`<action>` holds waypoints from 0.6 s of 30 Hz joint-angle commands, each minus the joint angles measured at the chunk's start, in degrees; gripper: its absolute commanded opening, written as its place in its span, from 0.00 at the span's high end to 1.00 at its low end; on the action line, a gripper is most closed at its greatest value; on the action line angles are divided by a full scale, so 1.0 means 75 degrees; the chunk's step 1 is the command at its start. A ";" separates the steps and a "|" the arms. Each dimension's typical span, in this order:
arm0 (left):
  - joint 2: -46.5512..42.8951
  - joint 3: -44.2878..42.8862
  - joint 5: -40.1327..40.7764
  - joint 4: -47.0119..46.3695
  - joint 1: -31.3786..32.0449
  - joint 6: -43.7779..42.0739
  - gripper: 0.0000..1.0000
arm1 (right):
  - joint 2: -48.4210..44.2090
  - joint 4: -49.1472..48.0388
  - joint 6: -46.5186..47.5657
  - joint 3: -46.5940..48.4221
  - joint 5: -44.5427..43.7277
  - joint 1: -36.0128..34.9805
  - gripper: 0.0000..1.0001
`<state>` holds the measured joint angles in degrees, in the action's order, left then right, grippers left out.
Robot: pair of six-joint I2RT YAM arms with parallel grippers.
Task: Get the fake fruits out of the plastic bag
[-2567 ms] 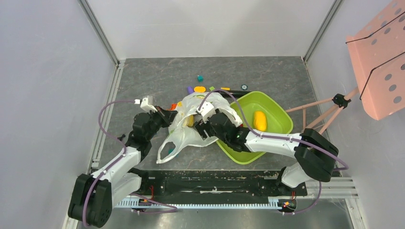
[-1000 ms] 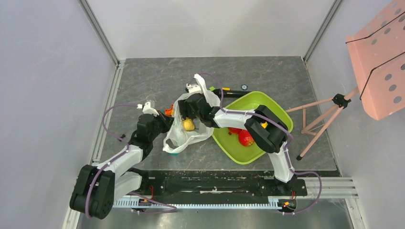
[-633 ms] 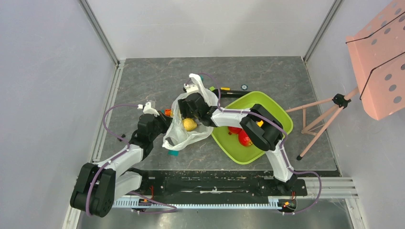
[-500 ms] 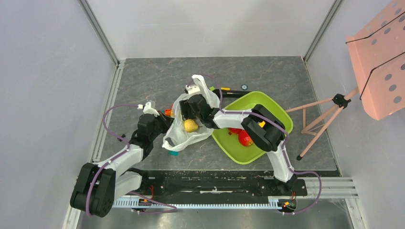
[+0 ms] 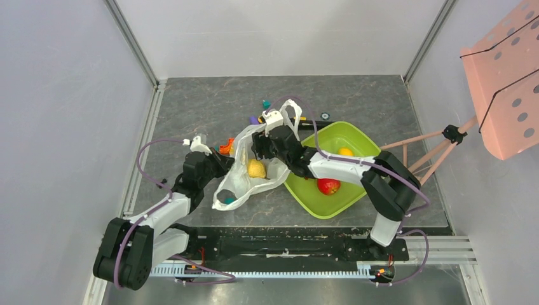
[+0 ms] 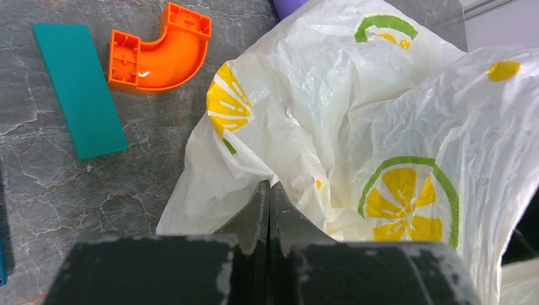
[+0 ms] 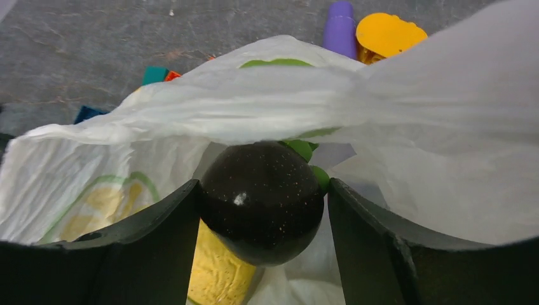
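The white lemon-print plastic bag (image 5: 245, 185) lies at mid-table. My left gripper (image 5: 222, 161) is shut on the bag's left edge; in the left wrist view the fingertips (image 6: 270, 189) pinch the plastic (image 6: 356, 127). My right gripper (image 5: 260, 151) is in the bag's mouth, shut on a dark purple-black ball (image 7: 260, 200) with a green bit behind it. A yellow fruit (image 5: 256, 169) lies in the bag, right under the ball (image 7: 213, 273). A red fruit (image 5: 328, 186) and a yellow-orange one (image 5: 345, 152) lie in the lime-green tray (image 5: 363, 145).
Toy blocks lie round the bag: an orange curved piece (image 6: 159, 47), a teal flat bar (image 6: 79, 89), a purple cylinder (image 7: 340, 25) and an orange piece (image 7: 388, 32). A pink music stand (image 5: 505, 82) with tripod legs (image 5: 426, 159) stands at the right.
My right arm's elbow has swung out to the right, uncovering the tray. Its gripper has stayed at the bag's mouth. The left gripper has kept its hold on the bag.
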<state>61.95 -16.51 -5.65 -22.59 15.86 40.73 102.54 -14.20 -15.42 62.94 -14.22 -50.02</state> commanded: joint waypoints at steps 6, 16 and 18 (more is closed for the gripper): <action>-0.0328 -0.0164 0.0214 0.0027 0.0007 0.0265 0.98 | -0.1097 0.0736 0.0146 -0.0308 0.2223 -0.0048 0.45; -0.0309 -0.0233 -0.0002 0.0045 0.0007 0.0320 0.98 | -0.1280 0.1621 0.0861 -0.0094 0.3082 -0.1009 0.44; -0.0327 -0.0224 -0.0009 0.0043 0.0007 0.0324 0.98 | -0.1270 0.1807 0.1008 0.0052 0.2937 -0.1261 0.44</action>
<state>60.55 -16.53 -5.04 -22.31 15.86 41.78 94.74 -3.88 -11.49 60.03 6.57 -56.38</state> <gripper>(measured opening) 0.026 0.698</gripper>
